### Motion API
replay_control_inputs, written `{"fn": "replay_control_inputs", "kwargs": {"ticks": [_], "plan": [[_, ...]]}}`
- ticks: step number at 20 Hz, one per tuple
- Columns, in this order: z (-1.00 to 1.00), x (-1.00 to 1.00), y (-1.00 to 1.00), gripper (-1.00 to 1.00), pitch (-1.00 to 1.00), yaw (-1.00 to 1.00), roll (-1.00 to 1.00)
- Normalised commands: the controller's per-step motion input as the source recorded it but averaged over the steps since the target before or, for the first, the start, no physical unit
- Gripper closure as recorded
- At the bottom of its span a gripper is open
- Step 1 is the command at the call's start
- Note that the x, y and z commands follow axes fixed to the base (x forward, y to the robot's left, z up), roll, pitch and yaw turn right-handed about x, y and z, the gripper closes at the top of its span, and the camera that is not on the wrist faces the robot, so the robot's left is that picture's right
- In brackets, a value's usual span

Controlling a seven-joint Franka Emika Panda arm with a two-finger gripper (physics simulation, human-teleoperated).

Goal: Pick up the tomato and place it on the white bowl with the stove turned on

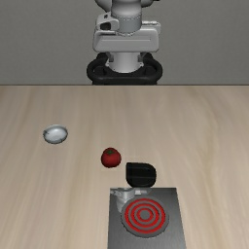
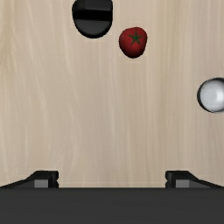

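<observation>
Tomato (image 2: 133, 40): lies apart from my spread, empty hand (image 2: 112, 179); I should centre above it, clear of the nearby black stove knob.

no readable text, labels or numbers anywhere

The white-and-grey robot arm (image 1: 124, 34) is cut off by the exterior view's upper edge. The flat black stove with glowing red rings (image 1: 167, 199) is cropped by that view's lower edge. In the wrist view the black stove knob and the glossy white bowl (image 2: 213, 94) are each cut by a picture edge. The large black stove knob (image 1: 121, 195) is at the stove's edge.
</observation>
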Motion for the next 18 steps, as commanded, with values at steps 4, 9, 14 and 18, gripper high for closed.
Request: {"fn": "replay_control_inputs", "kwargs": {"ticks": [4, 9, 14, 18], "plan": [[0.0, 0.75, -0.25, -1.0, 0.0, 0.0, 0.0], [0.0, 1.0, 0.0, -1.0, 0.0, 0.0, 0.0], [0.0, 1.0, 0.0, -1.0, 0.0, 0.0, 0.0], [0.0, 0.75, -0.25, -1.0, 0.0, 0.0, 0.0]]}}
